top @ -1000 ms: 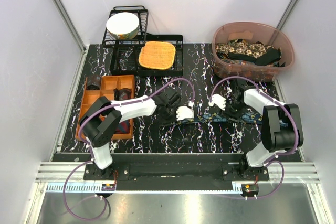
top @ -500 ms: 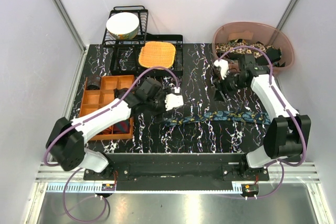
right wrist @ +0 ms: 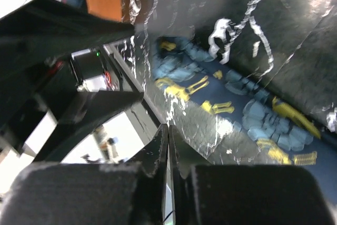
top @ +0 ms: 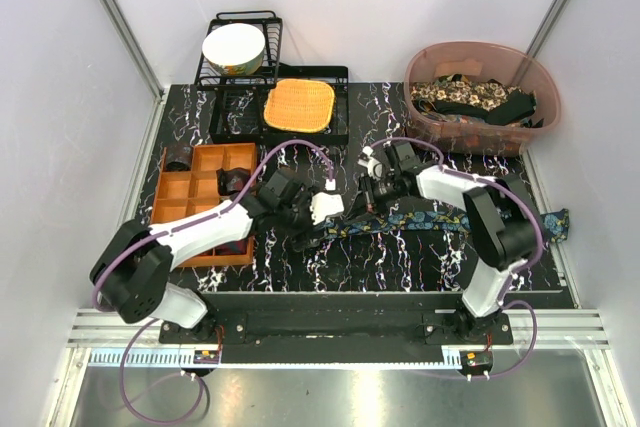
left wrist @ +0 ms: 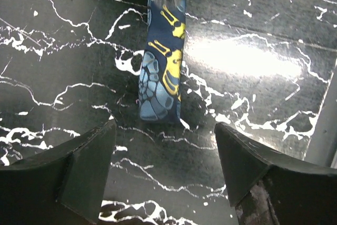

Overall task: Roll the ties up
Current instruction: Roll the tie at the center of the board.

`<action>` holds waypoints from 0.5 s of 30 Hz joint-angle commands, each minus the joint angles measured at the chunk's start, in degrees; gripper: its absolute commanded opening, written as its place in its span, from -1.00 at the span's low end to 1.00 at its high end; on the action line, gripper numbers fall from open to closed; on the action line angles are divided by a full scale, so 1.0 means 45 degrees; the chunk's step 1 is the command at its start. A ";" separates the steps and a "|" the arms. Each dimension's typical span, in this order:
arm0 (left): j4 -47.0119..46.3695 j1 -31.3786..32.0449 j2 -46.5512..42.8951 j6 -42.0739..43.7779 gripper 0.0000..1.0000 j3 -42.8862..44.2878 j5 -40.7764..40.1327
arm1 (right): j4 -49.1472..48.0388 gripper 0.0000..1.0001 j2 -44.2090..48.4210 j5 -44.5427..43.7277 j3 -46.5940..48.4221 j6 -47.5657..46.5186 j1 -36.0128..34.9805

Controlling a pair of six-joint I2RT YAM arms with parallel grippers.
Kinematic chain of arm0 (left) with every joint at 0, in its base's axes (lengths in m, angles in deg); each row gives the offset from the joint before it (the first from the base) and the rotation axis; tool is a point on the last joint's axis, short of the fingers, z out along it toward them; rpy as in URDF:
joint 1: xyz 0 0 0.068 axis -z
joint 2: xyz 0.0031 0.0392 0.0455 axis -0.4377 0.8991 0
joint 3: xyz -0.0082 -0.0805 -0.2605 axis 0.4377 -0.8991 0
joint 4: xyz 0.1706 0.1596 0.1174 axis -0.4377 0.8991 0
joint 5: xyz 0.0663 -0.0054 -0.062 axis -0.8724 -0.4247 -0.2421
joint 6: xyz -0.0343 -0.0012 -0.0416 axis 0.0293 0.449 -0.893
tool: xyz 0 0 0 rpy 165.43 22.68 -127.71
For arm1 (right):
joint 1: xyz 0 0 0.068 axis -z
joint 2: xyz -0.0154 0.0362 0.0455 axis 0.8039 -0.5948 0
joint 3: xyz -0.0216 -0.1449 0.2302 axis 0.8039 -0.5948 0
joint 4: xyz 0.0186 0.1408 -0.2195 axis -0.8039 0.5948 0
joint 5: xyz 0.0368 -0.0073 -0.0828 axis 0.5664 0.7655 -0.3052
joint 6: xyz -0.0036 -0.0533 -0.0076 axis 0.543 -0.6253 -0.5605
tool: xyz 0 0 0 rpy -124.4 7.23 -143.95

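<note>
- Straight ahead of the left gripper (left wrist: pixel 166 130), centred between its two fingers: the narrow end of the dark blue tie (left wrist: pixel 160 77) with teal and yellow print, flat on the black marbled table (left wrist: pixel 63 51), touched by neither finger.
- Left jaws spread wide, with only bare table and the tie's tip between them.
- Farther along the same tie, just past that narrow end: the right gripper (right wrist: pixel 168 130), low over the cloth, its fingers pressed together. Too blurred to tell whether any fabric is pinched between them.
- Beyond the right gripper, the rest of the tie in a long line rightward across the table, wide end at the table's right edge.
- Left arm (top: pixel 210 227): stretched low from its base toward mid-table, gripper pointing to the right.
- Right arm (top: pixel 490 217): folded back over its own base, forearm reaching leftward, gripper aimed at the left one, the two near each other but apart.
- Behind the left gripper, beside that arm's forearm: an orange compartment tray (top: pixel 190 187).
- Bare table on both sides of the left fingers, and more between the tie and the table's near edge.
- Well beyond the right gripper, at the far right corner: a pink tub (top: pixel 470 137) heaped with more ties (top: pixel 470 97).
</note>
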 commanded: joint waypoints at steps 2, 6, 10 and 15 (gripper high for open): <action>-0.0395 -0.0169 0.0693 -0.0159 0.55 0.0782 0.0784 | -0.2920 -0.94 -0.1076 0.0235 -0.0374 0.2686 -0.0449; 0.0114 -0.0188 0.1356 0.0057 0.52 0.1233 0.0746 | -0.3135 -0.97 -0.1837 -0.0252 -0.0179 0.2687 -0.0665; 0.0877 -0.0168 0.1924 0.0505 0.46 0.1645 -0.0150 | -0.3097 -0.99 -0.2424 -0.0332 -0.0061 0.2727 -0.0665; 0.1130 -0.0091 0.2412 0.0390 0.40 0.2073 -0.0173 | -0.2339 -1.00 -0.2777 -0.0682 -0.0178 0.2005 -0.0626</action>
